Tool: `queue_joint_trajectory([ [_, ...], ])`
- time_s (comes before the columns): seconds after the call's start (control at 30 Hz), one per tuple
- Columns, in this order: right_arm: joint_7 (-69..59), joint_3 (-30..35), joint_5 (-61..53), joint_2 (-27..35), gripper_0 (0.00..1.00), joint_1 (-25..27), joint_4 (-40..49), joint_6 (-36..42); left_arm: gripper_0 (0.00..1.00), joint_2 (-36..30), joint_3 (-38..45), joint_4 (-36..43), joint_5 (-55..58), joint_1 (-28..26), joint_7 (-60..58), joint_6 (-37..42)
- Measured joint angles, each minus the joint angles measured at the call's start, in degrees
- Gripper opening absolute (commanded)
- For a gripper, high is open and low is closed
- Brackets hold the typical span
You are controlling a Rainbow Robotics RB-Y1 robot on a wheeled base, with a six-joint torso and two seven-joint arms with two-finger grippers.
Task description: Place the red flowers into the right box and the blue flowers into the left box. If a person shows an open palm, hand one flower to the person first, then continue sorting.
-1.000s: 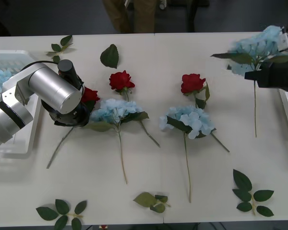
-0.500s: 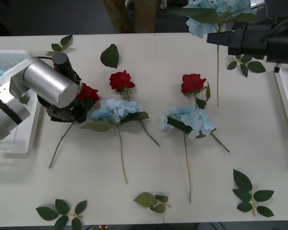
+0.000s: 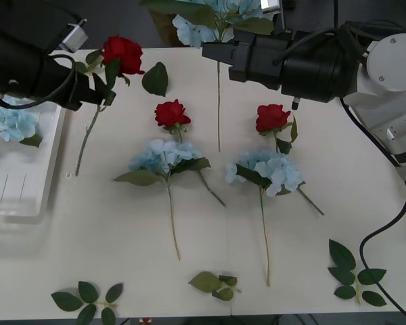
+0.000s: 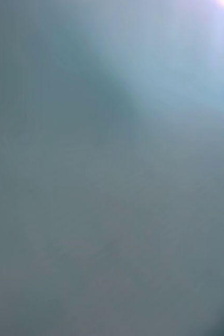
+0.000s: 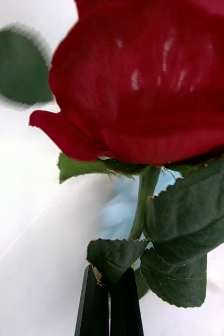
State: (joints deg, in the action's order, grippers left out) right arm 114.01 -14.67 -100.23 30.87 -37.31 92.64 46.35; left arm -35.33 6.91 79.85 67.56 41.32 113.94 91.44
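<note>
1. Above the far left part of the tabletop [image 3: 365,203], the left gripper [image 3: 101,91] is lifted, and its black fingers [image 5: 109,304] are pressed together on the stem of a red rose [image 3: 123,53]. The head of this rose stands just past the fingertips, and the thin stem hangs down on the other side, toward the tabletop.
2. Above the far middle of the tabletop, the right gripper [image 3: 220,57] carries a blue hydrangea [image 3: 213,15]. The pale head rises beyond the fingers and the long stem hangs straight below them. The fingers are closed on the stem.
3. To the outer side of the left fingers lies the left box [image 3: 20,196], a white tray, with one blue flower [image 3: 10,125] inside it.
4. Nearer to the robot than the two grippers, two more red flowers [image 3: 171,114] [image 3: 272,118] lie on the tabletop. Just beside each of them, on the near side, lies one blue flower [image 3: 164,157] [image 3: 267,169] with the stem pointing to the near edge.
5. Loose green leaf sprigs [image 3: 88,301] lie along the near edge, well apart from both grippers.
</note>
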Motion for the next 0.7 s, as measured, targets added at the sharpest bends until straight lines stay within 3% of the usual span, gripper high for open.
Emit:
queue_joint_trajectory([
  [0.1, -0.1, 0.0, 0.0, 0.9, 0.0, 0.0, 0.0, 0.0, 0.0, 0.1, -0.1, -1.8, 11.8, 0.0, 3.5, -4.3],
  [0.23, -4.6, 0.0, 0.0, 7.4, 0.0, 0.0, 0.0, 1.0, 0.0, 0.7, -0.1, -6.4, 26.9, 0.0, 18.8, -9.3],
  [0.33, -11.2, 0.0, -1.1, 14.1, 0.0, 0.0, -1.1, 5.9, 0.0, 1.0, -0.4, -9.4, 34.2, 0.0, 28.6, -11.1],
  [0.43, -11.5, 0.3, -1.1, 18.2, 0.0, 0.0, -5.7, 14.0, 0.0, 1.5, -1.1, -11.4, 39.9, 0.0, 29.8, -12.5],
  [0.53, -11.1, 1.4, 4.9, 18.8, 0.0, -0.1, -12.7, 22.1, 0.0, 2.2, -2.9, -12.4, 44.6, 0.0, 29.8, -15.3],
  [0.7, -11.1, 2.0, 20.6, 18.7, 0.0, -0.1, -19.8, 24.9, 0.0, 3.3, -11.2, -12.4, 52.7, 0.0, 35.6, -26.1],
])
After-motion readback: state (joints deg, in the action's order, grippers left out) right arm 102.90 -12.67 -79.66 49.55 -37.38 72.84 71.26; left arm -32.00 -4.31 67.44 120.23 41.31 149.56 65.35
